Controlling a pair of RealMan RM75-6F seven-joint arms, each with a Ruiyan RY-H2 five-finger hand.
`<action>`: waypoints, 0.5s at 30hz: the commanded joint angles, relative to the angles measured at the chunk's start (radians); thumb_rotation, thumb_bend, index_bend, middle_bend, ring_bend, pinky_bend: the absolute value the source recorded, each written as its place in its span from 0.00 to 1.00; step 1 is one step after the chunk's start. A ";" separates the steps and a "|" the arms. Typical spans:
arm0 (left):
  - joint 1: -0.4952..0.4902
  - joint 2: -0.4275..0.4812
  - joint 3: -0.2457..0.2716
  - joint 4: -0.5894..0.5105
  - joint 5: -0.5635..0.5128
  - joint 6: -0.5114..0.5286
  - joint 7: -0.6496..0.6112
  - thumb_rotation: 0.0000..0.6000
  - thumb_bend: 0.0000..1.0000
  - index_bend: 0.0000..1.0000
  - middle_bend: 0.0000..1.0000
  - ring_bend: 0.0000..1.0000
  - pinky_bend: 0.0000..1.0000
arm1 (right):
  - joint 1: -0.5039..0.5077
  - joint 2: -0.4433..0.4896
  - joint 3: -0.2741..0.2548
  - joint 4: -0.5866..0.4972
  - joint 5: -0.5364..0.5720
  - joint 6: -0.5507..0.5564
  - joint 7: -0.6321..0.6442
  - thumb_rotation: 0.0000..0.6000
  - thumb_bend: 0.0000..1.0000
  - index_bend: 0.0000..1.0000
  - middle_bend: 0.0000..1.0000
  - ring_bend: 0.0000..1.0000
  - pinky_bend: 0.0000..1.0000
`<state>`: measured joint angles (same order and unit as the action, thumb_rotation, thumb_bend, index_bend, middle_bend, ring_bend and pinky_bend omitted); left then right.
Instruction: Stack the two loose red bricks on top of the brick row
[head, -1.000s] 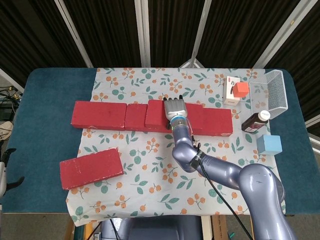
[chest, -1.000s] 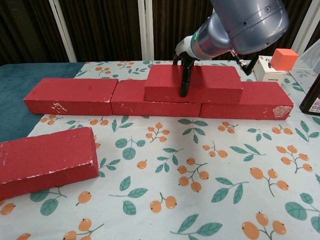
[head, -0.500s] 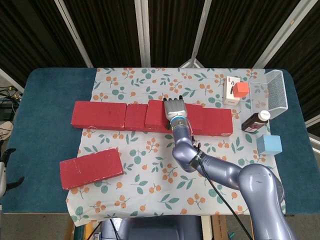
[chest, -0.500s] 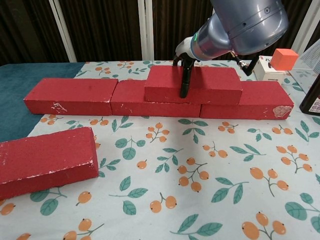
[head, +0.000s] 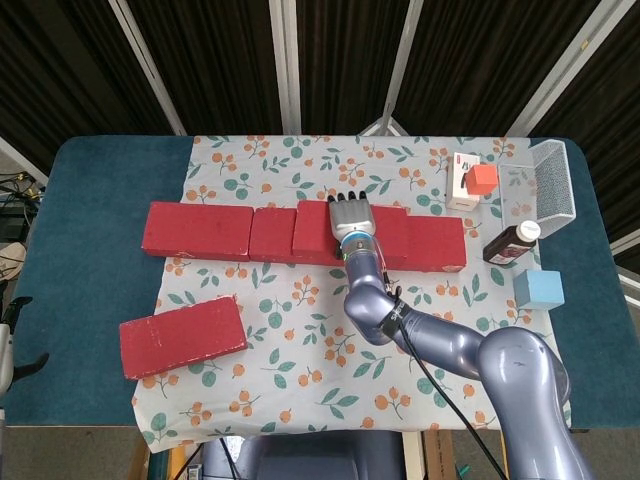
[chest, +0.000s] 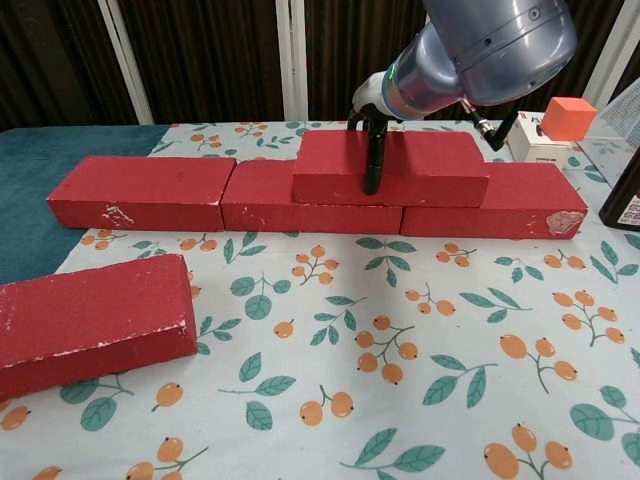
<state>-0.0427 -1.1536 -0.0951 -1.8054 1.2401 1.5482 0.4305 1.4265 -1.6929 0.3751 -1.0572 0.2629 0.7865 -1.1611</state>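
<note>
While the right arm reaches across the middle of the scene, the worktop (head: 90, 230) carries a leaf-and-berry cloth (head: 330, 330) on which everything in play lies

Brick row (head: 200, 230): three red bricks end to end across the far half of the cloth, ends touching, running left to right in the head view. White scuffs show on the front face of the leftmost one and on the right end of the rightmost in the chest view

Stacked brick (chest: 330, 165): one red brick lies flat on top of the row, spanning the joint between the middle and right bricks, long side parallel to the row

Loose brick (head: 182, 336): lies on the cloth near its front-left corner, well apart from the row, slightly skewed to it; its left end overhangs the cloth edge onto the blue worktop

Right hand (head: 351, 217): palm down on the stacked brick, fingers over the far edge, thumb (chest: 373, 160) down the near face, so it grips that brick across its width. Left hand: at the far left edge of the head view

Right side of the worktop, large to small: clear mesh basket (head: 555, 180), white box (head: 461, 185) with an orange cube (head: 484, 178) on top, light blue cube (head: 538, 288), dark bottle (head: 512, 243) with white cap, tilted
</note>
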 joint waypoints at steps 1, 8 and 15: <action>0.000 0.000 0.000 0.000 0.000 0.000 0.001 1.00 0.01 0.22 0.00 0.04 0.14 | 0.000 -0.001 0.002 0.001 0.002 0.000 -0.001 1.00 0.12 0.08 0.09 0.01 0.00; -0.001 -0.002 0.000 0.000 -0.002 0.000 0.004 1.00 0.01 0.22 0.00 0.04 0.14 | 0.002 -0.001 0.004 0.002 0.012 0.010 -0.014 1.00 0.12 0.06 0.08 0.00 0.00; -0.002 -0.002 -0.001 -0.001 -0.005 0.001 0.006 1.00 0.01 0.22 0.00 0.04 0.14 | 0.004 0.007 0.017 -0.018 0.014 0.025 -0.022 1.00 0.12 0.05 0.07 0.00 0.00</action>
<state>-0.0445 -1.1558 -0.0961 -1.8066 1.2354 1.5490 0.4368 1.4299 -1.6879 0.3895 -1.0719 0.2782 0.8093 -1.1836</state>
